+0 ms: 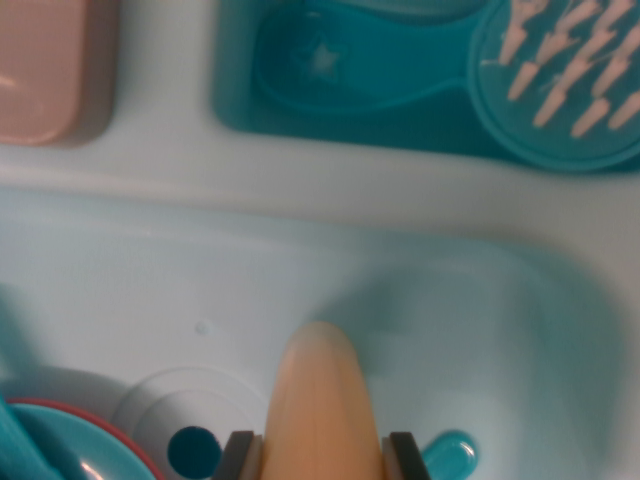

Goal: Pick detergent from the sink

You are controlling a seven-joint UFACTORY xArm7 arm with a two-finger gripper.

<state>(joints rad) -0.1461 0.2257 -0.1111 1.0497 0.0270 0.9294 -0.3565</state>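
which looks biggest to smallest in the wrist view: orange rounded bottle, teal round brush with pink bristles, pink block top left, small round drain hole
1. teal round brush with pink bristles
2. pink block, cropped
3. small round drain hole
Not placed: orange rounded bottle, as it is nearest the camera, so its rank is unsure

The detergent (318, 405) is a smooth, pale orange bottle with a rounded top, blurred in the wrist view. It stands between two dark pads at the frame's bottom edge, over the pale blue sink (450, 300) basin.

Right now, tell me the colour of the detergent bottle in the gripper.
Orange detergent bottle, clearest in the wrist view.
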